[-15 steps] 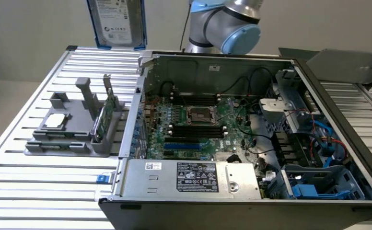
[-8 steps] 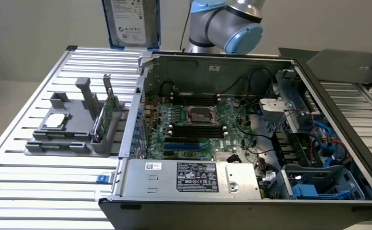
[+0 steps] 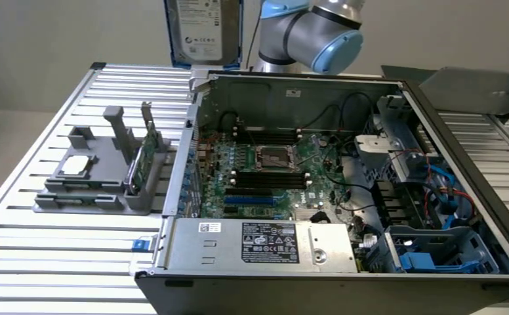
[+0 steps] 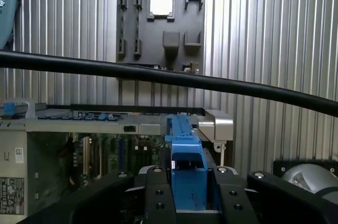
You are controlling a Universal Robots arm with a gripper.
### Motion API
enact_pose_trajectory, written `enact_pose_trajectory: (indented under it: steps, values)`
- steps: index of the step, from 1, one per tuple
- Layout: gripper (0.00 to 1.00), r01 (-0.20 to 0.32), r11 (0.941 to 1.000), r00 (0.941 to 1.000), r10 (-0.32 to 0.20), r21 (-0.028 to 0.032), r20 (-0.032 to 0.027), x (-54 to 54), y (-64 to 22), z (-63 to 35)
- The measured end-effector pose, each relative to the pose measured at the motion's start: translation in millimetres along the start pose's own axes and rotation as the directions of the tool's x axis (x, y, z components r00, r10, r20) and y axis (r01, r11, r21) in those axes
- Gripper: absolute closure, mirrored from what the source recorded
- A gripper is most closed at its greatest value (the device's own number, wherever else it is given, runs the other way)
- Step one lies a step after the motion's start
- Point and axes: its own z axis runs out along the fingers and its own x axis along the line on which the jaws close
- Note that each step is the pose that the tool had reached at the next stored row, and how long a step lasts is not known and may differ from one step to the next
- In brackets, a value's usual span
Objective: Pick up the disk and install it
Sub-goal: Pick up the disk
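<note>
Disk [image 3: 204,29], a flat silver-grey metal slab with a white label and blue plastic rails, hangs upright at eleven o'clock of the open computer case [image 3: 325,290] in the exterior view. The black gripper [image 4: 189,175] clamps its blue rail above the ribbed metal table [image 3: 53,262].

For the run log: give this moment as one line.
gripper: shut on disk | disk: raised upright by computer case | installed: no

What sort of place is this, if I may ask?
Probably a robot lab's computer-assembly bench: an open PC case on a slatted table, a parts fixture beside it, and a robot arm.
</note>
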Motion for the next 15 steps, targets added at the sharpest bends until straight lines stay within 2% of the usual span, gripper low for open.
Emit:
enact_pose_trajectory:
  steps: [6, 15]
  values:
    - [0.67, 0.0, 1.0, 1.0, 0.0, -0.0009, 0.0003, 7.6, -27.1, -3.0]
    - [0.67, 0.0, 1.0, 1.0, 0.0, -0.0019, 0.0003, 26.5, -63.1, -4.7]
